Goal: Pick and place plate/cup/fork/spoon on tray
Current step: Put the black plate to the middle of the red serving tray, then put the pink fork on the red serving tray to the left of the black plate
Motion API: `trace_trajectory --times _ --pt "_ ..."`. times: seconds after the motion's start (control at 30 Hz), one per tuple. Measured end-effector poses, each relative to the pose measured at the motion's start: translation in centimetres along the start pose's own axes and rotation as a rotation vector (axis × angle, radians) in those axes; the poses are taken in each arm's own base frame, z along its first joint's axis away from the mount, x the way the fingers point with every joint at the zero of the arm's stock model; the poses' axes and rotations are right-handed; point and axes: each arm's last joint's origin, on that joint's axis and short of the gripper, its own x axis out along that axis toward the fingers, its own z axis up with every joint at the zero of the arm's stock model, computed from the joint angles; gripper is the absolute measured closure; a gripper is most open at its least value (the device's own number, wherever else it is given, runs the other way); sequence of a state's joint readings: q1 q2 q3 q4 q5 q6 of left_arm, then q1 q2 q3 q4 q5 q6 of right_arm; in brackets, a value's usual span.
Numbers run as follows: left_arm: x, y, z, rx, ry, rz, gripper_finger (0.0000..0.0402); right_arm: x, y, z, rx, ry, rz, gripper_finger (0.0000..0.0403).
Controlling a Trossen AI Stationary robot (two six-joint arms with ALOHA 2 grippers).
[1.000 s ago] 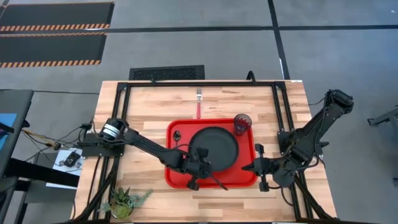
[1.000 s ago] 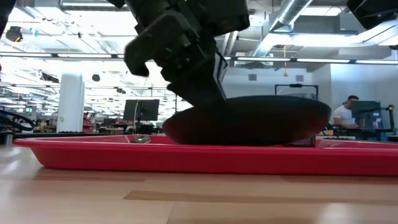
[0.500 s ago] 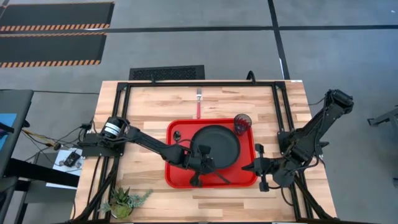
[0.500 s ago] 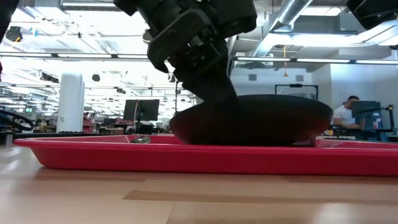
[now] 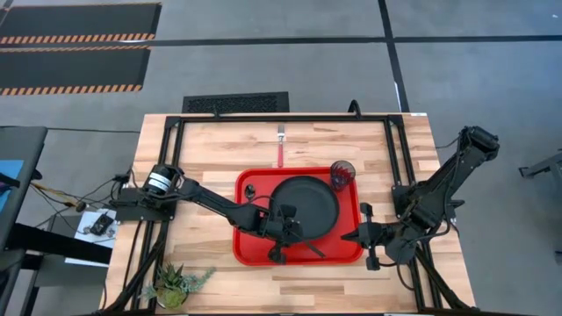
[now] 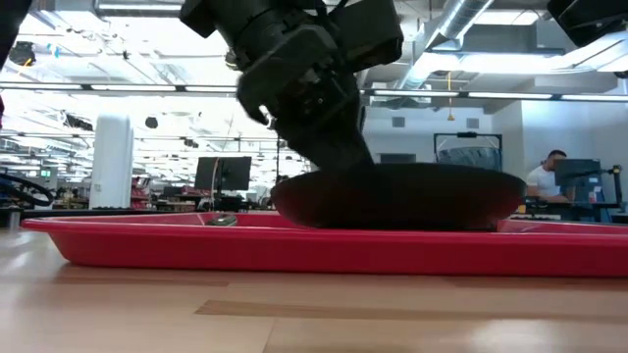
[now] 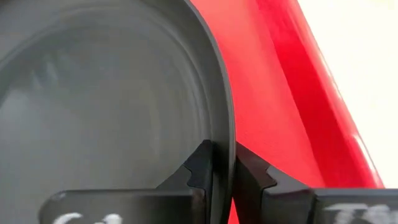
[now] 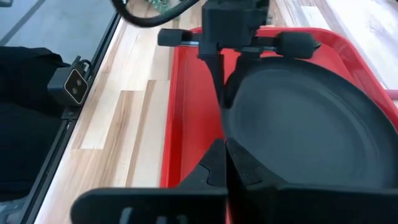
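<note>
A: Left wrist view, what has the left gripper (image 7: 219,163) got?

B: Its two dark fingers pinch the low rim of the large round matte-black plate (image 7: 93,106), one finger inside, one outside.

A: And where is that plate?

B: Over the big bright red rectangular plastic tray (image 5: 250,246) on the wooden table (image 5: 202,149). From table height the plate (image 6: 402,196) sits about level, low inside the tray (image 6: 294,250).

A: The other pieces?

B: The small dark smoky tumbler (image 5: 342,174) stands at the tray's far right corner, the small dark metal spoon (image 5: 250,190) lies near its far left corner, and the red-handled fork (image 5: 281,147) lies on the wood just beyond it.

A: The right gripper (image 5: 364,235)?

B: Beside the tray's right edge, fingers (image 8: 214,165) pressed together, empty.
</note>
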State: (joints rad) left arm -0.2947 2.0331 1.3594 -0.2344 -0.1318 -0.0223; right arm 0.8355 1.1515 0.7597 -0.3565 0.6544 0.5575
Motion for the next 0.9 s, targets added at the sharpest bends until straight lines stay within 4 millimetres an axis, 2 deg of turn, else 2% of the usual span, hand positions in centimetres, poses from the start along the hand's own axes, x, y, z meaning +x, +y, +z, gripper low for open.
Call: trace_trajectory --times 0.13,0.6,0.77,0.9 --pt "0.0 0.1 0.1 -0.008 -0.010 0.005 0.0370 0.0 0.0 0.0 0.002 0.000 0.000 0.0398" --pt "-0.4 0.0 0.3 -0.057 -0.022 -0.047 0.0301 0.0 0.0 0.0 0.000 0.002 0.002 0.0396" --pt "-2.1 0.1 0.6 -0.093 -0.004 -0.001 0.0303 -0.3 0.3 -0.4 -0.028 0.020 0.010 0.0396" --pt "-4.6 -0.2 1.2 -0.089 -0.054 0.100 0.0336 -0.5 0.4 -0.5 -0.038 0.015 0.016 0.0397"
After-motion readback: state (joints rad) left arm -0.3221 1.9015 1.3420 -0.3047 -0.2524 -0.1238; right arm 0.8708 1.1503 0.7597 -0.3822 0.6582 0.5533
